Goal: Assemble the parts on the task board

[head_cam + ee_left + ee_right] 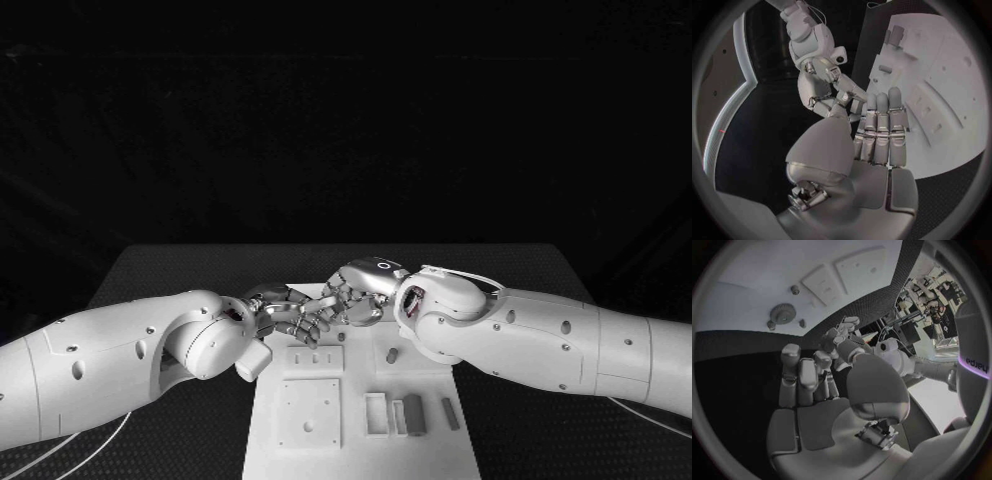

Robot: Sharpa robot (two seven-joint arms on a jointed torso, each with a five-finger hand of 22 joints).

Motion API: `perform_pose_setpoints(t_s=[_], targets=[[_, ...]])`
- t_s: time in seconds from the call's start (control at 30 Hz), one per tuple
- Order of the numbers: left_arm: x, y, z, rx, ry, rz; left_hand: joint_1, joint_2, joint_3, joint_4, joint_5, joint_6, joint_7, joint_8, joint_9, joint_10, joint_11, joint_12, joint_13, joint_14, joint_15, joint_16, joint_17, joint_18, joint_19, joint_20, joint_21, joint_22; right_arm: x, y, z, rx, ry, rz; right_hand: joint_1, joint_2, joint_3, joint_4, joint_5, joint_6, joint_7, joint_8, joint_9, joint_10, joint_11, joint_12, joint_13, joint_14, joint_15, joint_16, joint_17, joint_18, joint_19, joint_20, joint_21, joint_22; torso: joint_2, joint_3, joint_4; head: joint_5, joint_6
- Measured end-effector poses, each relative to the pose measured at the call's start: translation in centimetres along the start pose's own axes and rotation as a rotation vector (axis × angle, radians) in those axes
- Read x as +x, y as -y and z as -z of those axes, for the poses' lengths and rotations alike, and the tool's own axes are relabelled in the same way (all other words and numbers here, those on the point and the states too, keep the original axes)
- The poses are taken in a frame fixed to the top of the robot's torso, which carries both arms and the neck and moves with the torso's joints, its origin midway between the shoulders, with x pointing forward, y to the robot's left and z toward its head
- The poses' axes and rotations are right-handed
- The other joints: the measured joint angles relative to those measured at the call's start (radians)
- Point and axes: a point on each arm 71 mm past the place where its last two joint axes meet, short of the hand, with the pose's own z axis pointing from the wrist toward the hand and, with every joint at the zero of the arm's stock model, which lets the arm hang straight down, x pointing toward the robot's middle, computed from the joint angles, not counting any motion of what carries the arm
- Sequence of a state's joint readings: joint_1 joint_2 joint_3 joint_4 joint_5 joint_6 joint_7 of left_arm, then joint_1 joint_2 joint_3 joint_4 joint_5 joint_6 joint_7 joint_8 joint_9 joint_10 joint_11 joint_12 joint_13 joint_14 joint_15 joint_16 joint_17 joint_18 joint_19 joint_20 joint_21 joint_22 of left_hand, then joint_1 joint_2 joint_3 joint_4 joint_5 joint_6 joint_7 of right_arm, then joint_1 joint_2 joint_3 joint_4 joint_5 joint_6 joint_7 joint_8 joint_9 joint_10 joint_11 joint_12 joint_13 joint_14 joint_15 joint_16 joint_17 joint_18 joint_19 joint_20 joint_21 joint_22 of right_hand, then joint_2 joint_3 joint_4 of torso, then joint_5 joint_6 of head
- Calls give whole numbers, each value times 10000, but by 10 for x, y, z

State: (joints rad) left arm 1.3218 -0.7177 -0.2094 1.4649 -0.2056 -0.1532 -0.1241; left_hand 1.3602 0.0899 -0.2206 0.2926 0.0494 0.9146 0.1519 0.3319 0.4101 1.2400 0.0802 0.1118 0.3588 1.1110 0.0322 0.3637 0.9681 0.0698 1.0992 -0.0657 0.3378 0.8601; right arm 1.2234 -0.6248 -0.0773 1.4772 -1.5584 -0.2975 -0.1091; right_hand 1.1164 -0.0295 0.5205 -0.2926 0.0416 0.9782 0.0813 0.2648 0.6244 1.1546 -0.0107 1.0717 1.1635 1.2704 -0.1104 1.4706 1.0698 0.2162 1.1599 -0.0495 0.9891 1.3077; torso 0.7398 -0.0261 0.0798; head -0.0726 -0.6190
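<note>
Fingers (879,130) of the left hand (289,318) and right hand (358,290) are meeting over the board's (361,440) far end on the worktop (173,265); whether they are holding anything, I cannot tell. Parts (414,413) are lying near; crowded fingers may collide.

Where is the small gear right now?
In the right wrist view the gear lies flat on the white task board, beyond the right hand, between two small pegs and near two square plates.

The task board (361,440) is white, its parts (414,413) grey; the table (188,270) is black, and both silver hands (296,318) extend from white arms (101,370).
</note>
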Motion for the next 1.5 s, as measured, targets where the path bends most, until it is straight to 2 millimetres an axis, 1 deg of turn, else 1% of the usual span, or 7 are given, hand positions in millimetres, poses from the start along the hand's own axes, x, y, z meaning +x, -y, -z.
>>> perform_pose_setpoints(t_s=[0.2,0.37,0.73,1.0,1.23,1.3,1.5], targets=[[0,-1,0,-37,35,-5,437,71,29,6,0,130,-60,6,23,71,-69,0,114,0,0,2,0,0,1,1,0,57,1,-1,-1,4,-15,-22,0,0,-1,-1,0,0,0,0,0,1,0,0,-1,35,-6,0,0,-1,-4,-40,0,0,3,7,0,-3,-17],[-1,-1,0,-60,94,-13,791,51,630,-5,0,364,-152,124,74,252,-177,0,259,75,-75,119,64,-2,130,-59,1,137,2,-1,-1,-11,-20,-49,0,0,-2,-3,0,0,0,0,0,1,1,0,-1,35,-6,0,0,-2,-4,-40,0,0,5,12,0,-7,-30],[-1,-2,0,-109,135,-27,807,51,867,18,0,484,-199,166,109,375,-199,0,387,111,-111,188,104,-5,182,-108,2,242,2,-4,0,-53,-25,-95,-14,-14,-3,-3,0,-1,1,-7,-4,0,1,0,8,33,-4,0,0,-2,-5,-38,0,0,9,19,-10,12,-58],[-1,-3,0,-188,131,-46,138,-299,1021,29,0,518,-234,165,95,376,-199,-75,496,111,-111,188,138,-4,182,-108,2,345,4,-6,-1,-66,-38,-100,-27,-27,-14,-13,0,-2,2,-10,-5,1,1,0,7,30,-1,0,0,-3,-5,-36,0,0,9,20,-13,12,-67],[-1,-4,0,-273,152,-157,-398,-796,1548,12,8,615,-259,160,65,489,-235,-160,646,111,-111,188,152,-4,206,-130,-45,444,5,-7,-1,-77,-55,-121,-41,-41,-14,-14,0,-2,2,-11,-6,0,1,0,7,26,3,0,-1,-3,-5,-34,0,0,9,20,-11,0,-89],[-1,-4,0,-293,169,-198,-466,-864,1751,6,257,650,-294,160,45,539,-283,-160,704,146,-145,189,153,-3,220,-143,-45,480,5,-7,-1,-83,-58,-124,-41,-41,-14,-14,0,-2,2,-39,-7,1,1,0,7,25,4,0,-1,-3,-5,-33,0,0,9,19,-10,-6,-105],[-1,-4,0,-349,229,-320,-614,-1154,2080,-11,2070,825,-326,164,10,664,-302,-200,925,182,-182,273,180,-2,271,-164,-45,642,6,-10,-1,-139,-45,-133,-42,-42,-15,-14,-1,-3,3,-68,-11,1,1,0,6,15,15,0,0,-3,-5,-31,0,0,11,16,-4,-10,-137]])
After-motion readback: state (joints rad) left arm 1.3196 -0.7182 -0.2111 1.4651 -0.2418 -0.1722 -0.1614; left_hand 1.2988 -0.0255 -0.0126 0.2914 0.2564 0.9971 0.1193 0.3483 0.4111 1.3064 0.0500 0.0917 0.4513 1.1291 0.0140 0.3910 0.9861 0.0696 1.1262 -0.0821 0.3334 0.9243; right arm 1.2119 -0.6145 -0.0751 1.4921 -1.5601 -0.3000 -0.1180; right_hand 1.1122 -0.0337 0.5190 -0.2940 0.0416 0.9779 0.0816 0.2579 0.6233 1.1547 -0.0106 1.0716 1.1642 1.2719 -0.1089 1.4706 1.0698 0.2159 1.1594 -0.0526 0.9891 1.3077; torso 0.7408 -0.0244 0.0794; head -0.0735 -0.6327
